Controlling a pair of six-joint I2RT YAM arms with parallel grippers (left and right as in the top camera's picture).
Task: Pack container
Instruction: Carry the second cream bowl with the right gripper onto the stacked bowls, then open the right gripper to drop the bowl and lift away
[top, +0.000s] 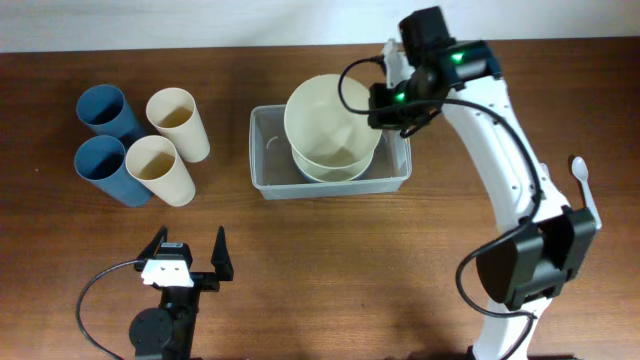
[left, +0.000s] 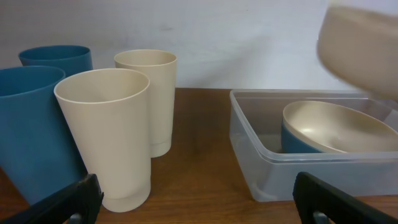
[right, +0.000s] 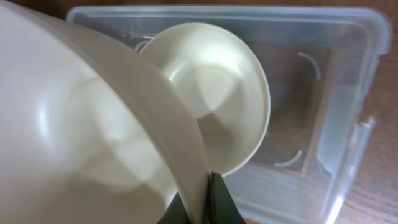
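The right hand (top: 386, 103), extended over the container (top: 262, 160), clamped a cream bowl (top: 322, 115) by its rim; the left hand (top: 189, 247) stood open.

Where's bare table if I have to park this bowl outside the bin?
Widest bare table lies in front of the container, between the left gripper and the right arm's base. Inside the container only a narrow strip at each end is free. Crowded: four cups at far left, a spoon beside the right arm, the held bowl over the container.

From where I stand, no writing, label, brand or number can be read on the container (top: 266, 150) or anything near it.
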